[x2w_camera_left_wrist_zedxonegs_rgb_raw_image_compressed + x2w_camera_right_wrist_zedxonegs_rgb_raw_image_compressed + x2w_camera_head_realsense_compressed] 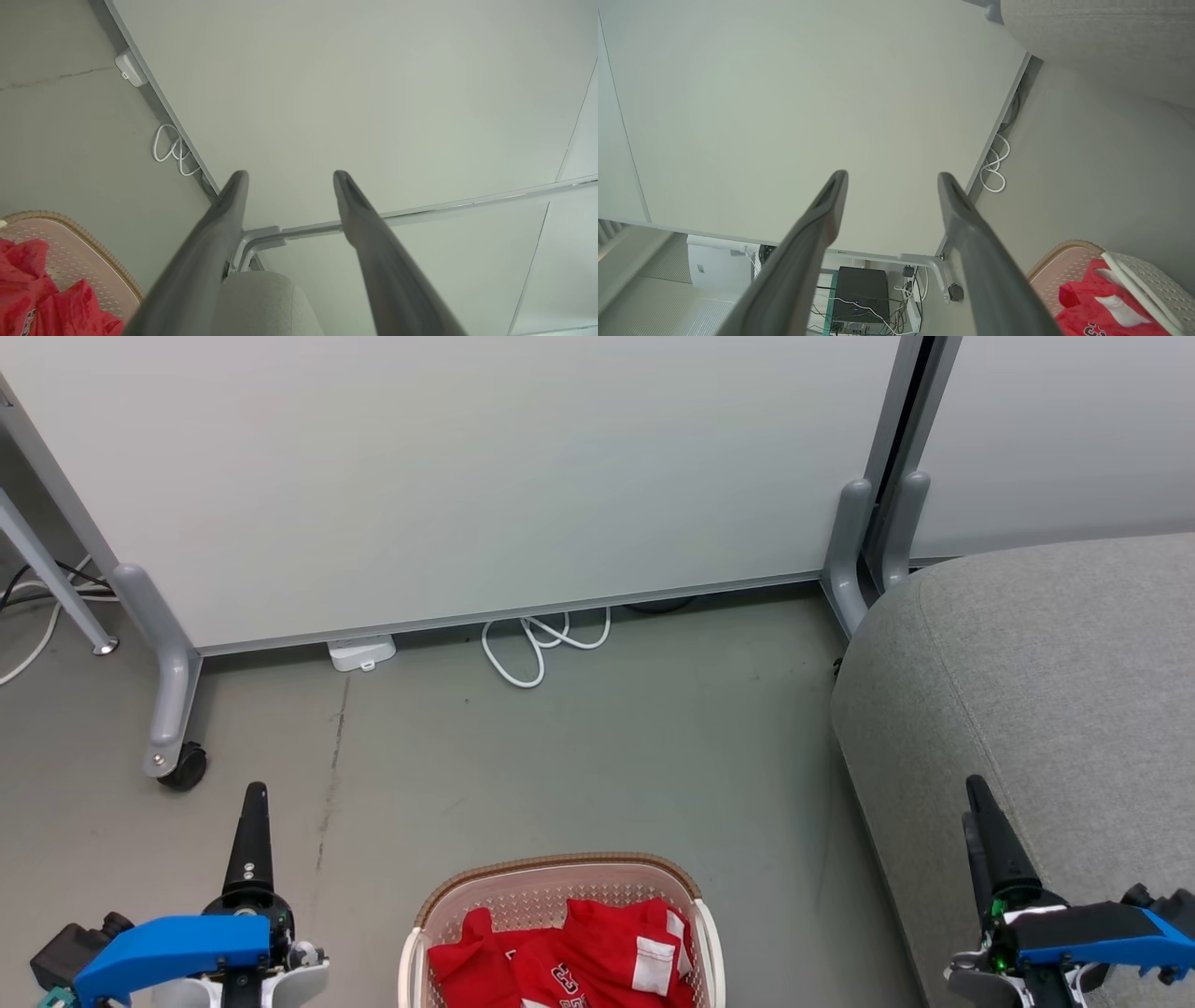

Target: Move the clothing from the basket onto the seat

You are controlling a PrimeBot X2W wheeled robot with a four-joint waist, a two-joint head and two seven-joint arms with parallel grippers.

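The left end effector (289, 182) and right end effector (892, 182) stood open, empty; the clothing (579, 957) lay in the basket (558, 863). Tangled garments might spill onto the floor (579, 756) short of the seat (1055, 691).

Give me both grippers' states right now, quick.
Left gripper: open, holding nothing.
Right gripper: open, holding nothing.

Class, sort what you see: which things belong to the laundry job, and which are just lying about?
Belongs to the job: clothing, basket, seat.
Lying about: white cable, white adapter, wheeled partition.
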